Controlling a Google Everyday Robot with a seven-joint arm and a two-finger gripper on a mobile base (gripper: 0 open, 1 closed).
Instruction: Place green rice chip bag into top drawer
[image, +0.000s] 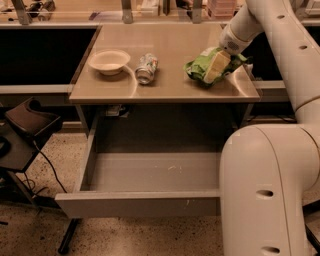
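Note:
The green rice chip bag lies crumpled at the right side of the desk top, near the front edge. My gripper reaches down from the upper right and is open around the bag, one pale finger lying across its right half. The top drawer is pulled wide open below the desk, and the part of its grey floor that shows is bare. The bag is behind and above the drawer's right part.
A cream bowl and a crushed silver can sit on the left half of the desk. A dark chair with cables stands at the left. My own white body covers the drawer's right end.

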